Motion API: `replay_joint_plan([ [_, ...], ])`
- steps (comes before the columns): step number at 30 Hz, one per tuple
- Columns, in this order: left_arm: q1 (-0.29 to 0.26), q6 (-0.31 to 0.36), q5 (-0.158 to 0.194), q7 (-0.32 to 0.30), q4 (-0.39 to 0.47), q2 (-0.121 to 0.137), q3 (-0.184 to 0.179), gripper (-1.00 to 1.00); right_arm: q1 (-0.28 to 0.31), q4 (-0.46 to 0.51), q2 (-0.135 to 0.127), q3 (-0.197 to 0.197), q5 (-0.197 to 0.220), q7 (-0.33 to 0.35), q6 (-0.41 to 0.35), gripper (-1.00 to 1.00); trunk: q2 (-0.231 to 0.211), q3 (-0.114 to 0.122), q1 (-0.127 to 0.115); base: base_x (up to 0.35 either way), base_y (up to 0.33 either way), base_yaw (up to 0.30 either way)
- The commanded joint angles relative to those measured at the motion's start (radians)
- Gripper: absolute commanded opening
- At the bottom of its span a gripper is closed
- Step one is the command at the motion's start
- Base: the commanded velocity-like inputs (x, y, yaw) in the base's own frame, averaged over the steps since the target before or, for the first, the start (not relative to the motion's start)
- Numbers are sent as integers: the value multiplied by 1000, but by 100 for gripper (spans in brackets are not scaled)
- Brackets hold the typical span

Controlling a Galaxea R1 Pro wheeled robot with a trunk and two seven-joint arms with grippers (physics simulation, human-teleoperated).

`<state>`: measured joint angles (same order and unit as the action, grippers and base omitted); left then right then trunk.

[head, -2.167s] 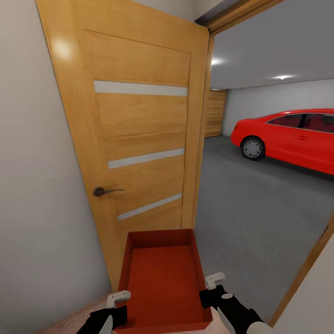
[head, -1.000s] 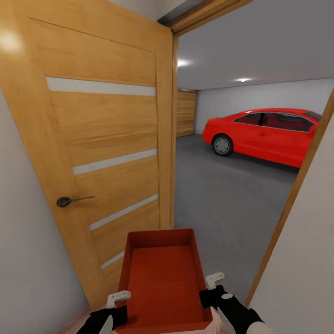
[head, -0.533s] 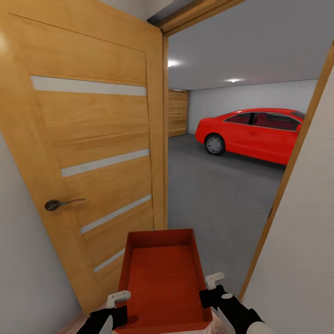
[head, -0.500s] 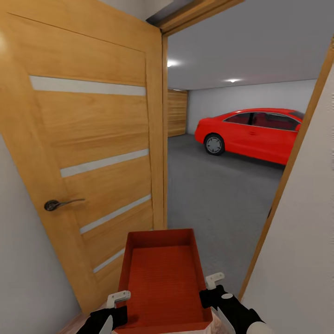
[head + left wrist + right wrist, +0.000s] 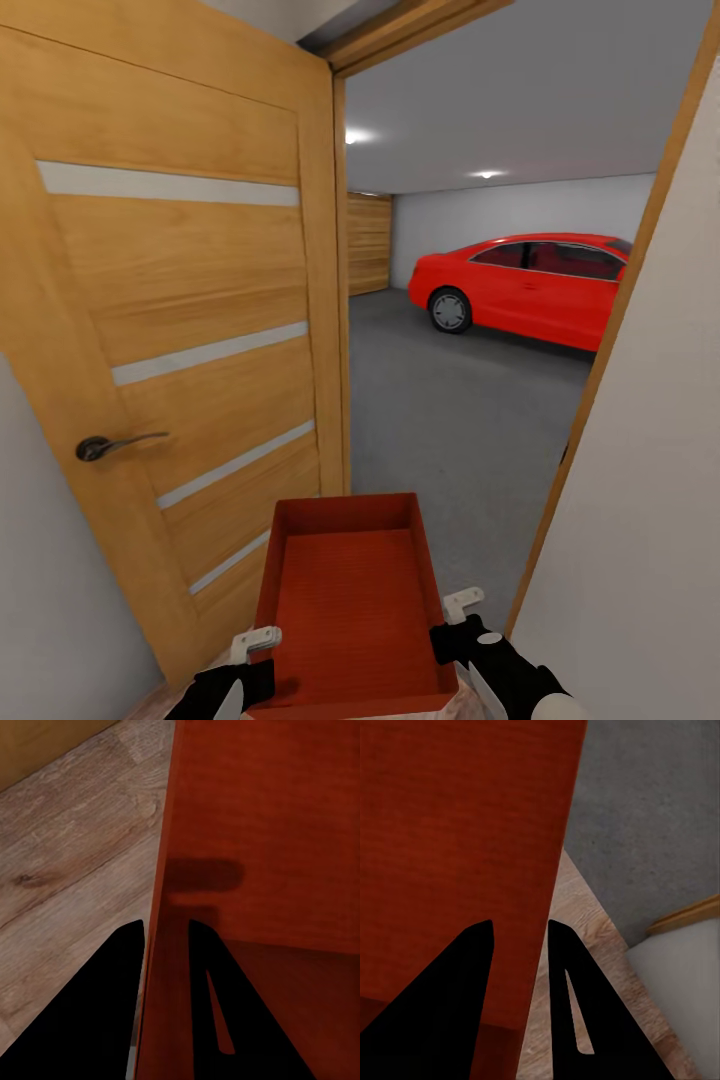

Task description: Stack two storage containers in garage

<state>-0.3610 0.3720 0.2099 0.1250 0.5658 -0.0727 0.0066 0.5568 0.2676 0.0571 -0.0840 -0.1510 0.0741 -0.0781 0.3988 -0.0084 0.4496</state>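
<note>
One unlabelled storage container [image 5: 352, 600] between both tools.

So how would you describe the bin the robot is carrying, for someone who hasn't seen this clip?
Start at the wooden door standing open onto the garage with the red car. Just below, between the left gripper and right gripper, is the bin: a red-orange, open-top, empty rectangular box, held by its side walls.

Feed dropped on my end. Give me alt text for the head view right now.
A red-orange storage container, empty, is held out front with the left pincer and the right pincer on its long side walls. To the left stands an open wooden door; ahead, the doorway shows the garage's grey floor and a red car.
</note>
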Motion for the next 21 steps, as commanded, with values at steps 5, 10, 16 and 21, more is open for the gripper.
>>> replay_joint_plan([
  [5,0,-7,-23,12,3,-1,0,-100,0,-1,36,8,-2,21,-6,-100,1,-1,0,0,0,-7],
  [10,0,-7,-23,12,3,-1,0,-100,0,-1,36,8,-2,21,-6,-100,1,-1,0,0,0,-9],
  [16,0,-7,-22,12,3,-1,0,-100,0,-1,35,7,-2,21,-6,-100,1,-1,0,0,0,-179],
  [21,0,-7,-22,12,3,-1,0,-100,0,-1,36,8,-2,21,-6,-100,1,-1,0,0,0,-269],
])
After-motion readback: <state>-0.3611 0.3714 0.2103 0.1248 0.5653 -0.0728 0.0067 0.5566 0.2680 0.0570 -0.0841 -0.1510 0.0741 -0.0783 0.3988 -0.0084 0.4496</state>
